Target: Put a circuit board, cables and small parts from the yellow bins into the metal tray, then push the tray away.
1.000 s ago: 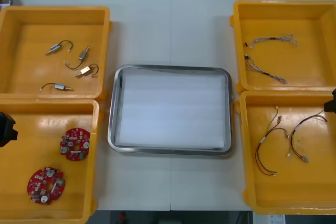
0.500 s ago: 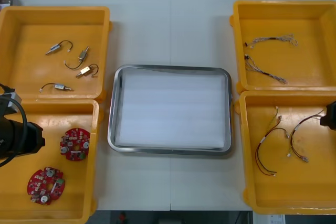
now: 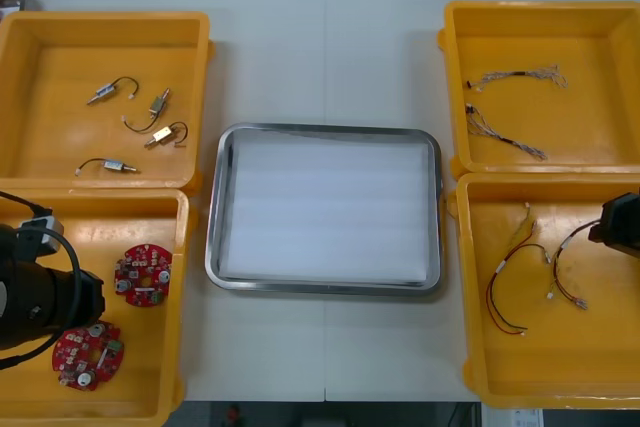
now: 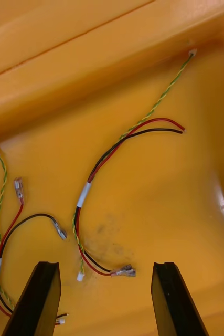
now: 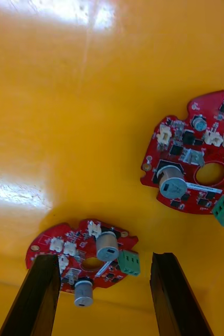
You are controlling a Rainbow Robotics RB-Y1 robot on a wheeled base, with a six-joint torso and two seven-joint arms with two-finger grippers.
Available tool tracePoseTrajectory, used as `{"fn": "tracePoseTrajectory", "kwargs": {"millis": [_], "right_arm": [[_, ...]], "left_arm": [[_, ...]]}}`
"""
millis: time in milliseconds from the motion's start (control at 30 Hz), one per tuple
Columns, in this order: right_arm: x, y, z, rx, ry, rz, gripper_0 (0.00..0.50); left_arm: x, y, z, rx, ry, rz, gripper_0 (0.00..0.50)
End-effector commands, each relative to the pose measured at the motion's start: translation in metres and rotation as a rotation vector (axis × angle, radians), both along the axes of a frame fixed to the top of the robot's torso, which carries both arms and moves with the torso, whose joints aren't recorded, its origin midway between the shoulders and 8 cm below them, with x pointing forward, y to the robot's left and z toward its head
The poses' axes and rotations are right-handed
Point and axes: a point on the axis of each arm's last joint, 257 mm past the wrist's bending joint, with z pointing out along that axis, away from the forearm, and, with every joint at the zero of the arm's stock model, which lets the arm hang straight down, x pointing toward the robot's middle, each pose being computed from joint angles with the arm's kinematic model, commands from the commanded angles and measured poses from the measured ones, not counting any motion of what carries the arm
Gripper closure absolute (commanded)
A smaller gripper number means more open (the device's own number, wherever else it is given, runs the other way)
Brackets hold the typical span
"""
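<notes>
Two grippers hang spread wide over the near bins, holding nothing.

Left gripper (image 5: pixel 105 257), fingers apart, sits low over the near left yellow bin (image 3: pixel 183 247). One round red circuit board (image 5: pixel 83 241) lies flat on the bin floor at its fingertips, partly under one finger, and a second circuit board (image 5: pixel 195 157) lies farther out, apart from the first. Right gripper (image 4: pixel 106 264), also parted, is over the near right yellow bin (image 3: pixel 466 297). A red and black cable (image 4: pixel 91 178) curves across the floor, its metal end resting between the fingertips, and another cable (image 4: pixel 9 231) lies beside one finger. Beyond, mid-table, the metal tray (image 3: pixel 325 130) shows white inside. Farthest off, the far left bin (image 3: pixel 205 67) holds four small metal parts (image 3: pixel 165 134), and the far right bin (image 3: pixel 447 77) holds two thin cables (image 3: pixel 505 132).
</notes>
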Motion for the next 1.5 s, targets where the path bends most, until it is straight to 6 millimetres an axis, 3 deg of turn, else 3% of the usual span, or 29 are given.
{"fn": "tracePoseTrajectory", "kwargs": {"millis": [33,500,900,1200,1500], "right_arm": [[0.008,-0.002,-0.009,0.059,-0.029,-0.087,0.000],[0.029,0.015,-0.027,0.149,-0.066,-0.193,0.000],[0.029,0.015,-0.050,0.175,-0.034,-0.226,0.000],[0.038,0.019,-0.074,0.202,-0.039,-0.247,0.000],[0.031,0.025,-0.086,0.180,-0.012,-0.242,0.000]], "left_arm": [[-0.011,-0.020,-0.011,-0.066,-0.001,0.059,0.000],[-0.009,-0.023,-0.036,-0.077,0.012,0.068,0.000],[-0.014,-0.021,-0.058,-0.077,0.028,0.079,0.000],[-0.023,-0.015,-0.063,-0.060,0.041,0.087,0.000],[-0.025,-0.011,-0.064,-0.046,0.042,0.084,0.000]]}}
